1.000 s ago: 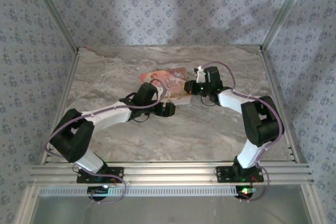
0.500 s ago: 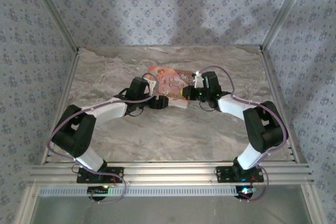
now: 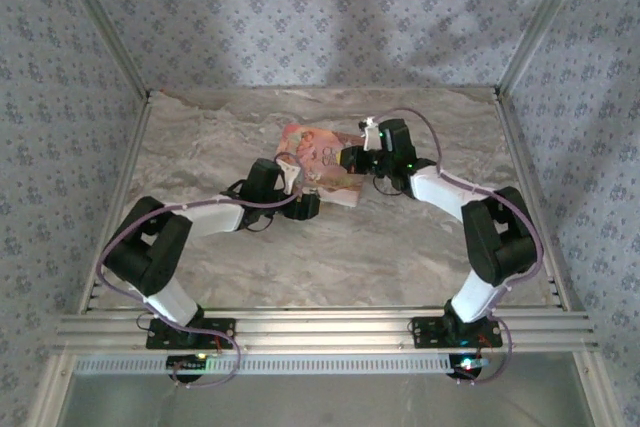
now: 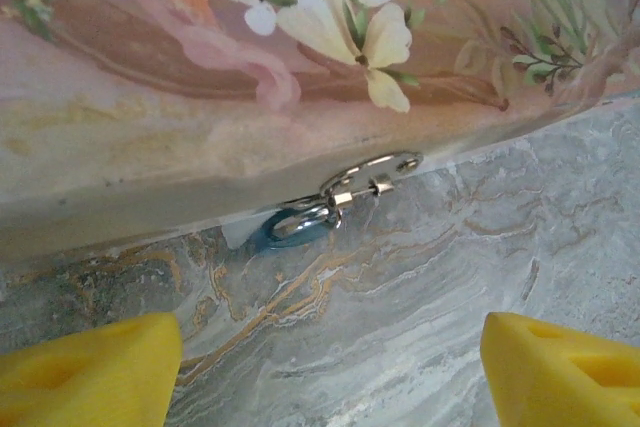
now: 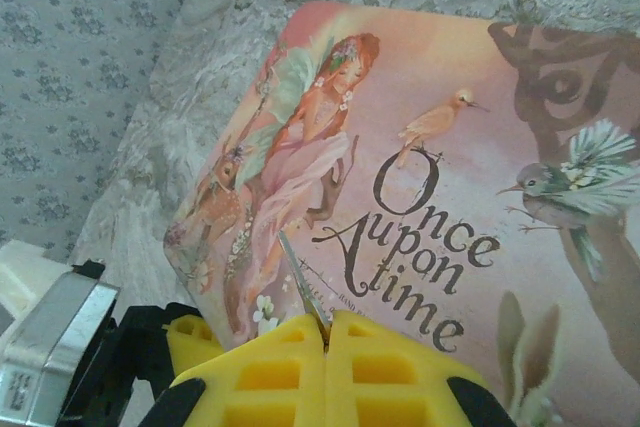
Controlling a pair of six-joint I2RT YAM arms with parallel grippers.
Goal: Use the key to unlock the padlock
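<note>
Setting: grey-veined marble surface (image 3: 400, 247) is lying inside an enclosure whose walls (image 3: 330, 17) are carrying blue floral wallpaper.
Hidden: the padlock (image 4: 285, 228) is showing just a sliver of blue in the left wrist view, the rest of its body tucking under the bottom edge of the pink box (image 3: 318, 152); from above it is too small to make out.
Cut off: both yellow fingers (image 4: 90, 367) of the left hand (image 4: 320, 372) are running out of the bottom of the frame, so only their tips are showing.
Left hand: its fingers are standing wide apart, gripping nothing, hovering over bare marble with the padlock beyond them, roughly midway between.
Right hand: the right hand (image 5: 326, 347) is pressing its ridged yellow pads together on the key (image 5: 297, 282), a thin silvery blade sticking out above them; the key's head is buried between the pads.
Padlock position: it is lying on the surface at the foot of the box's side wall, joined to a silvery clasp (image 4: 365, 182) that is resting against the box.
Box: flat, glossy and rounded at the corners, its lid is bearing a fairy, birds and the words "Once upon a time"; the lid is also showing painted cream flowers.
</note>
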